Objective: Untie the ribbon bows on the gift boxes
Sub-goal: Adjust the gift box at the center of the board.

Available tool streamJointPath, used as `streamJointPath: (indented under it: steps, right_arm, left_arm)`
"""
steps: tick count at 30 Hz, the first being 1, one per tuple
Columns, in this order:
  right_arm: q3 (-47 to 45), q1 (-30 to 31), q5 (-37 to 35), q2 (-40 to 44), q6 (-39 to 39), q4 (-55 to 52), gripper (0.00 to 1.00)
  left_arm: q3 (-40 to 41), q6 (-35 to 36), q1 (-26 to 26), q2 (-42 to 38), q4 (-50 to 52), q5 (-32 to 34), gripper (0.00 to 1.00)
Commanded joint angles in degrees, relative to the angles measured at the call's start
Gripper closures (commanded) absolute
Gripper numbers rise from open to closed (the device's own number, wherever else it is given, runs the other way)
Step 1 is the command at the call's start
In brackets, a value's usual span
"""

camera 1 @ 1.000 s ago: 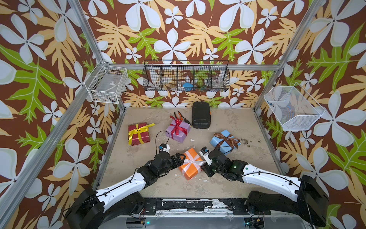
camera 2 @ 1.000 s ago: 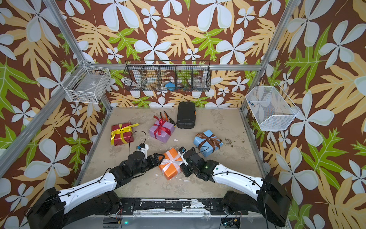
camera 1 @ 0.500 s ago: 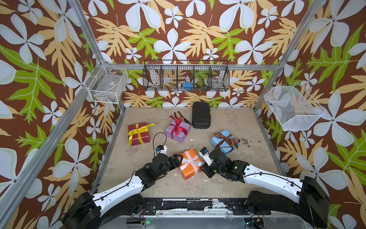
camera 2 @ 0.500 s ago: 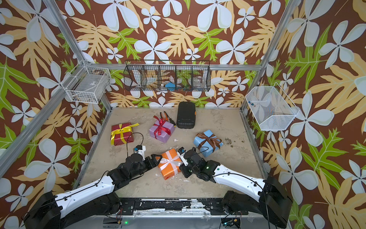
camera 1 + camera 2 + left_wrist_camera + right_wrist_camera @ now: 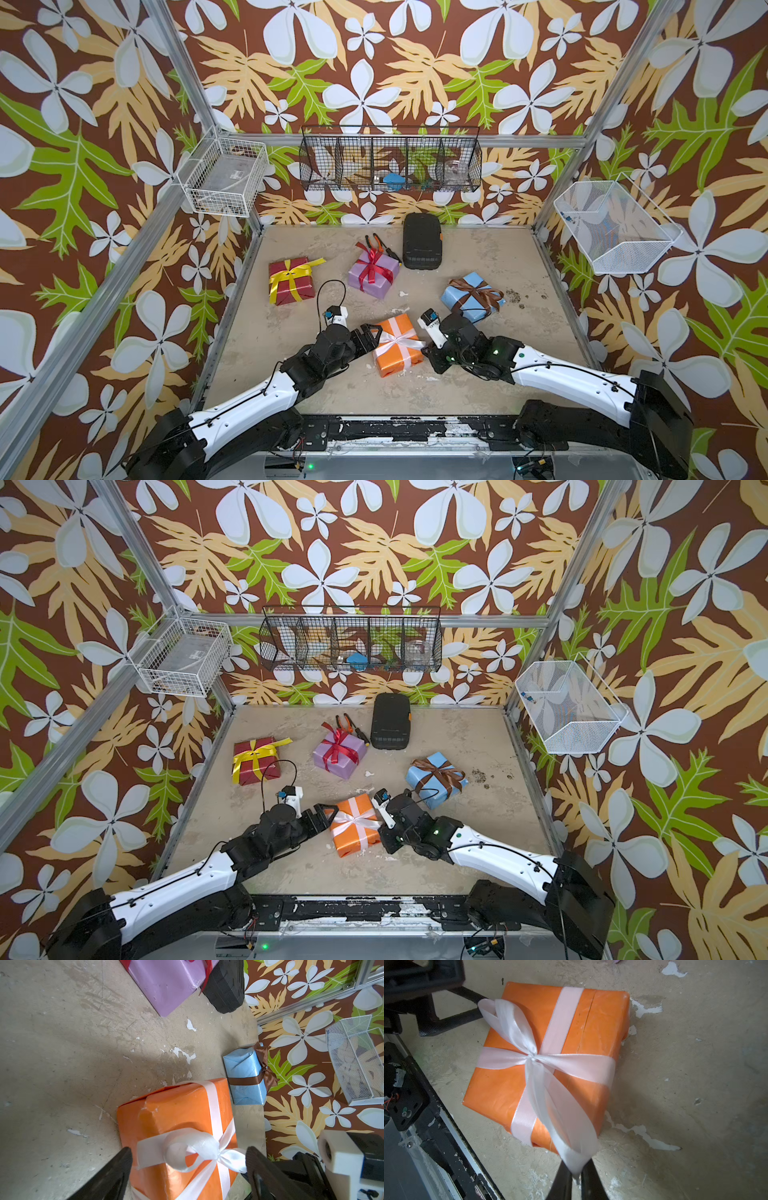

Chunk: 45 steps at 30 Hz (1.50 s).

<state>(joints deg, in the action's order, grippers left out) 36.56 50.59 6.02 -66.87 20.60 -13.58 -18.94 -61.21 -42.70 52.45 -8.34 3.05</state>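
The orange gift box (image 5: pixel 395 347) (image 5: pixel 354 827) lies near the front, its white ribbon bow (image 5: pixel 532 1055) still knotted. My right gripper (image 5: pixel 575 1169) (image 5: pixel 428 352) is shut on the tip of one long loop of that white bow, just off the box's edge. My left gripper (image 5: pixel 188 1154) (image 5: pixel 372 332) stands open, its fingers on either side of the box's other end, around the other bow loop (image 5: pixel 187 1152). Farther back sit the dark red box with a yellow bow (image 5: pixel 291 280), the lilac box with a red bow (image 5: pixel 373 272) and the light blue box with a brown bow (image 5: pixel 471 296), all tied.
A black ribbed case (image 5: pixel 422 246) and pliers (image 5: pixel 376 243) lie at the back by the lilac box. Wire baskets hang on the left wall (image 5: pixel 224 183), back wall (image 5: pixel 390 160) and right wall (image 5: pixel 615 226). The frame rail (image 5: pixel 446 1126) runs close to the orange box.
The right gripper's jaws have closed onto the white bow loop. The left gripper has stayed open at the orange box, which has shifted slightly.
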Motion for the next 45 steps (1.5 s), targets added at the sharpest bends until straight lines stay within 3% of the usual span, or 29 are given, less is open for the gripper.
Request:
streamJointPath:
  steps: [1, 2, 5, 7, 22, 35, 45]
  right_arm:
    - [0.43, 0.06, 0.43, 0.50, 0.71, -0.47, 0.88]
    - [0.28, 0.04, 0.82, 0.51, 0.91, -0.59, 0.87]
    - [0.04, 0.11, 2.78, 0.27, 1.46, -1.00, 0.69]
    - [-0.35, 0.20, 4.11, 0.34, 1.76, -1.09, 0.65]
    - [1.86, 3.99, 5.43, 1.23, 4.40, -2.20, 0.67]
    - [1.57, 6.56, 0.95, 1.07, 5.36, -4.36, 0.59]
    - [2.61, 10.84, -3.00, -1.04, 6.60, -3.39, 0.59]
  left_arm:
    - [0.20, -0.47, 0.03, -0.32, -0.76, 0.56, 0.12]
    - [0.22, -0.53, 0.05, -0.33, -0.76, 0.84, 0.12]
    - [0.22, -0.75, -0.01, -0.39, -1.04, 1.13, 0.12]
    - [0.22, -0.84, -0.02, -0.33, -1.24, 1.15, 0.12]
    - [0.64, -1.24, 0.05, -0.85, -1.33, 1.46, 0.12]
    - [0.75, -1.54, -0.02, -0.85, -1.86, 0.94, 0.12]
    - [0.83, -1.44, 0.00, -1.10, -2.12, 0.74, 0.12]
